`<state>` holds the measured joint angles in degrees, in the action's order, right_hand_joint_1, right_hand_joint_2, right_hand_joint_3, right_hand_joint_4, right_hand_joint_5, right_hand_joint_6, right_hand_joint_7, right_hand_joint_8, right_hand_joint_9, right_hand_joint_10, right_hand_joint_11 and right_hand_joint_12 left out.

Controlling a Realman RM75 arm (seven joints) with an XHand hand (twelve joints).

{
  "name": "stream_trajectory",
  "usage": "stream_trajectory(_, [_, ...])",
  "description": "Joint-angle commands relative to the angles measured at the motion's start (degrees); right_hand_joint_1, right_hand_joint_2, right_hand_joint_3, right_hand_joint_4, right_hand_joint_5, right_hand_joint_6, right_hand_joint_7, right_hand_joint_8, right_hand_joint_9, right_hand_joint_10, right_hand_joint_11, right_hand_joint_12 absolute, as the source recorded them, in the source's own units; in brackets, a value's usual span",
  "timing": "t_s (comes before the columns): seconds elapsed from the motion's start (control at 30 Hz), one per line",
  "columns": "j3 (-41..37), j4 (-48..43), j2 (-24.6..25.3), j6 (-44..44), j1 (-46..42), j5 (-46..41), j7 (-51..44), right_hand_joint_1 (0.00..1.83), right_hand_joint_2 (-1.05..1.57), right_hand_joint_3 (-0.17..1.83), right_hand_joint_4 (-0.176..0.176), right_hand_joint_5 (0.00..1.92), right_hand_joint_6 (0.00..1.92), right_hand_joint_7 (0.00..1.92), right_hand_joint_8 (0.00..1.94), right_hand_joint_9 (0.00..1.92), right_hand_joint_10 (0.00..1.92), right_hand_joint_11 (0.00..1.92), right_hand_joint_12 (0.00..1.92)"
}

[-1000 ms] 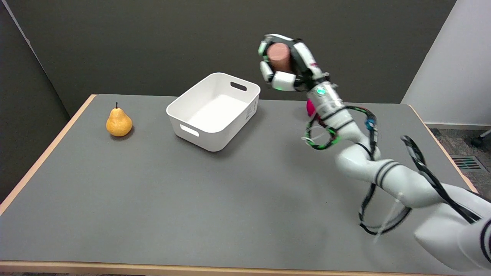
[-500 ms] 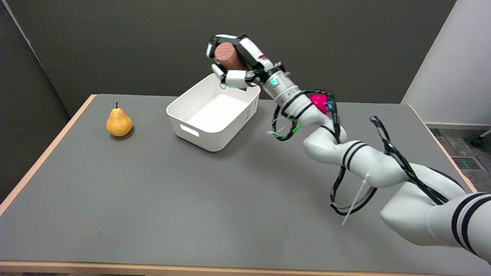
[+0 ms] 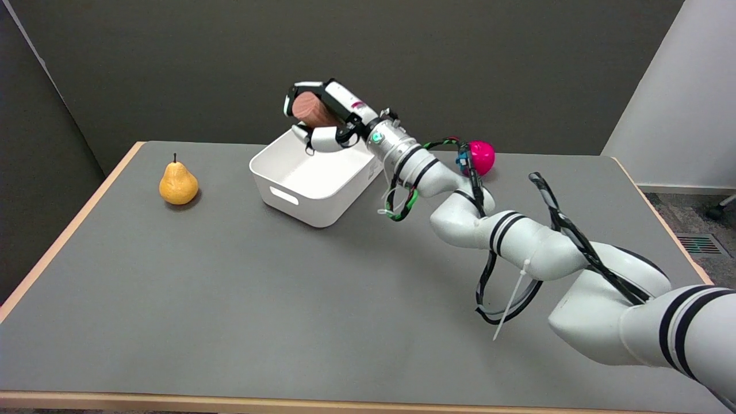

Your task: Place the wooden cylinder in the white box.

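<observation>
Wooden cylinder (image 3: 311, 110) in right hand (image 3: 322, 118) above white box (image 3: 299, 183), pear (image 3: 178, 183) aside.

The arm (image 3: 517, 241) is glossy white with rounded segments and paired black bands at the joints. Black cables, some green-flecked, loop along it, with a white zip tie. The robot hand (image 3: 322, 118) is black-and-white; a green light glows at its wrist.
</observation>
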<state>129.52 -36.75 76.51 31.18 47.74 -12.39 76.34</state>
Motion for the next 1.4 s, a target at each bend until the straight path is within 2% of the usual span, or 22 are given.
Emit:
stream_trajectory(0.03, [1.0, 7.0, 3.7, -6.4, -0.5, 0.4, -2.1, 1.22, 1.19, 0.52, -0.065, 0.54, 1.5, 0.45, 1.94, 0.57, 1.92, 0.08, 1.92])
stream_trajectory(0.97, [-0.9, 8.6, 3.6, -5.2, -0.4, 0.4, -1.5, 1.21, 1.21, 0.49, -0.033, 0.53, 1.49, 0.44, 1.94, 0.56, 1.92, 0.05, 1.92])
stream_trajectory(1.13, [-0.8, 8.5, 3.4, -2.6, -0.6, 1.0, -2.0, 1.21, 1.22, 0.48, -0.031, 0.53, 1.47, 0.44, 1.94, 0.54, 1.92, 0.04, 1.92])
stream_trajectory(1.2, [-0.5, 8.4, 3.1, -2.2, -0.4, 1.3, -2.0, 1.19, 1.29, 0.36, 0.004, 0.45, 1.33, 0.4, 1.94, 0.26, 1.92, 0.0, 1.92])
stream_trajectory(1.27, [-0.6, 8.3, 2.9, -1.9, -0.4, 2.2, -2.0, 1.19, 1.32, 0.32, 0.009, 0.37, 0.98, 0.39, 1.94, 0.11, 1.92, 0.0, 1.92])
stream_trajectory(1.33, [-0.8, 7.8, 2.8, -1.5, -0.5, 2.5, -2.0, 1.17, 1.33, 0.3, 0.049, 0.35, 0.65, 0.37, 1.94, 0.02, 1.92, 0.0, 1.92])
stream_trajectory(1.37, [-0.8, 7.7, 2.7, -1.3, -0.6, 2.5, -2.0, 1.09, 1.19, 0.51, 0.06, 0.34, 0.56, 0.26, 1.92, 0.0, 1.92, 0.0, 1.92])
stream_trajectory(1.4, [-0.8, 7.7, 2.7, -0.8, -0.6, 2.5, -2.0, 0.93, 0.93, 0.92, 0.066, 0.33, 0.51, 0.07, 1.89, 0.0, 1.92, 0.0, 1.92])
